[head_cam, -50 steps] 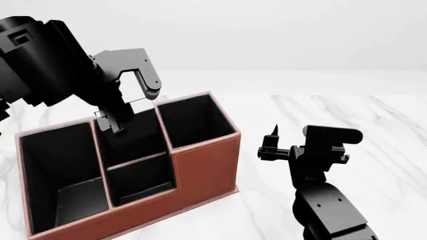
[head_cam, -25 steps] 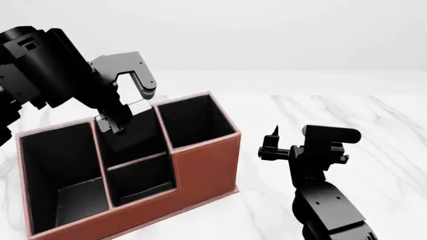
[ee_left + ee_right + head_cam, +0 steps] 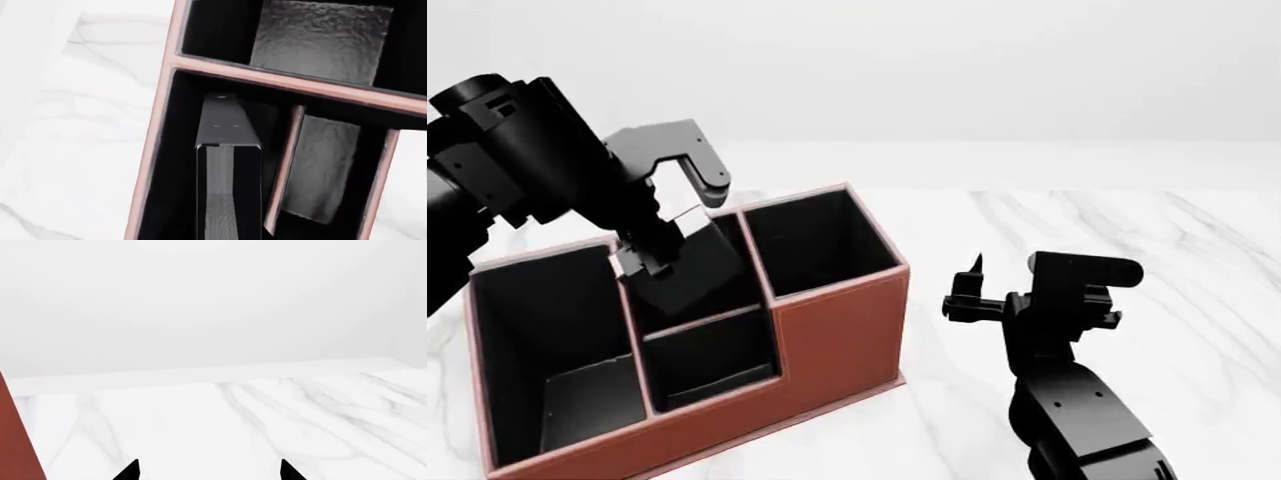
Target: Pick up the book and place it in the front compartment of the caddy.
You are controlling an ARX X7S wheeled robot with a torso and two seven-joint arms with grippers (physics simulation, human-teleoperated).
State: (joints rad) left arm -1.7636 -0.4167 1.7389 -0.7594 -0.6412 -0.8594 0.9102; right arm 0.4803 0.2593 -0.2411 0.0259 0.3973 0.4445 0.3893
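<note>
The reddish-brown caddy [image 3: 834, 335] stands on the marble table, black inside, with a low stepped front cell in the middle. My left gripper [image 3: 665, 228] is shut on the black book [image 3: 687, 268] and holds it tilted, with its lower end inside the middle rear cell, just behind the divider to the front cell. In the left wrist view the book [image 3: 227, 180] shows its dark side, pointing down into that cell beside the caddy wall [image 3: 160, 125]. My right gripper [image 3: 968, 290] is open and empty, right of the caddy, and its tips frame bare table in the right wrist view [image 3: 208, 472].
The white marble table [image 3: 1148, 230] stretches to the right and behind the caddy. A sliver of the caddy's side [image 3: 10, 440] shows in the right wrist view. The caddy's large left cell [image 3: 547, 340] and right rear cell [image 3: 814, 240] hold nothing.
My left arm has swung left and back, and the book has tilted and sunk deeper into the middle rear cell. The right arm has barely moved.
</note>
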